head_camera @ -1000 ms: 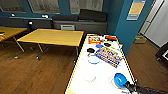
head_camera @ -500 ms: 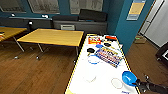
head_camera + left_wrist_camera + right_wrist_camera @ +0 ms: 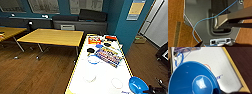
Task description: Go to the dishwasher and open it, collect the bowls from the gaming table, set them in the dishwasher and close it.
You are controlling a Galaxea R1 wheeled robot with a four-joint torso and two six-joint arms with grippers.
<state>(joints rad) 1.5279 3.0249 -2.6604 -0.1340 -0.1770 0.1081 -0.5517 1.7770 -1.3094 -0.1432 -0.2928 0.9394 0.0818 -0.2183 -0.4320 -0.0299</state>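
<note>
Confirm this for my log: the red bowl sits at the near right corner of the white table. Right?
Not quite: the bowl is blue, not red, as the head view shows. Nor does it sit on the white table: the right gripper holds it up by the near right corner.

Blue bowl (image 3: 137, 84), upright, held in the right gripper

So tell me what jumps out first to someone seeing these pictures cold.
First, the blue bowl, looming large in the right wrist view and held by the right gripper at the near right corner of the long white table in the head view. Next, the colourful flat box lying farther along that table. Then the yellow-topped table to the left, on a dark wooden floor.
</note>
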